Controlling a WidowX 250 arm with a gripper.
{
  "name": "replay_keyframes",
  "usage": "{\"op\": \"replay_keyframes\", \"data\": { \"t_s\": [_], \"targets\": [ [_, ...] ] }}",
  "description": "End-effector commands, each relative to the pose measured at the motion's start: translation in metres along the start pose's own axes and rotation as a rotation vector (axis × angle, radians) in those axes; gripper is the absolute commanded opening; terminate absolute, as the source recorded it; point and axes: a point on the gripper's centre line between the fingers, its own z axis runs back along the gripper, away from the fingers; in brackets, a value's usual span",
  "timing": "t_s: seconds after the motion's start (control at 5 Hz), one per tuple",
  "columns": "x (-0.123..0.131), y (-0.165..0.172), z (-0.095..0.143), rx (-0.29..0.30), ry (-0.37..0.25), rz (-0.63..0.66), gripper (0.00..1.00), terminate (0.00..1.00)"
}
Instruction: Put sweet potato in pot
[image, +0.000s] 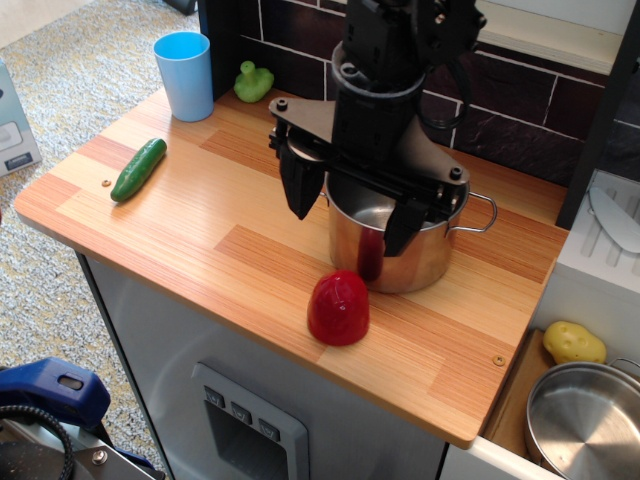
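The sweet potato (338, 308) was a glossy red, smooth dome with a flat base, standing upright on the wooden table (200, 230) close to its front edge, toward the right half. Highlights ran down its rounded top, and it looked smaller than the pot (410, 262) just behind it; its red reflection showed on the pot's shiny steel wall. The pot stood near the right back part of the table, one thin wire loop handle visible on its right side. The gripper (355, 215) hung over the pot's left rim with its two dark fingers spread wide apart and nothing between them. A green cucumber (139, 168) lay near the left edge, and a blue cup (185, 75) stood at the back left corner.
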Motion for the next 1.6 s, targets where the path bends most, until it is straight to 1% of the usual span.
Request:
{"op": "replay_keyframes", "data": {
  "t_s": [0.0,0.2,0.4,0.6,0.8,1.0,1.2,1.4],
  "targets": [
    [0.000,0.000,0.000,0.000,0.000,0.000,1.00,0.00],
    [-0.004,0.001,-0.016,-0.033,-0.001,0.013,1.00,0.00],
    [-0.005,0.003,-0.031,-0.054,-0.009,0.019,1.00,0.00],
    [-0.004,0.002,-0.041,-0.083,-0.015,0.021,1.00,0.00],
    [-0.003,-0.005,-0.055,-0.113,-0.020,0.028,1.00,0.00],
    [-0.008,-0.011,-0.067,-0.144,-0.032,0.043,1.00,0.00],
    [-0.012,-0.018,-0.074,-0.146,-0.048,0.068,1.00,0.00],
    [-0.016,-0.023,-0.077,-0.143,-0.057,0.073,0.00,0.00]
  ]
}}
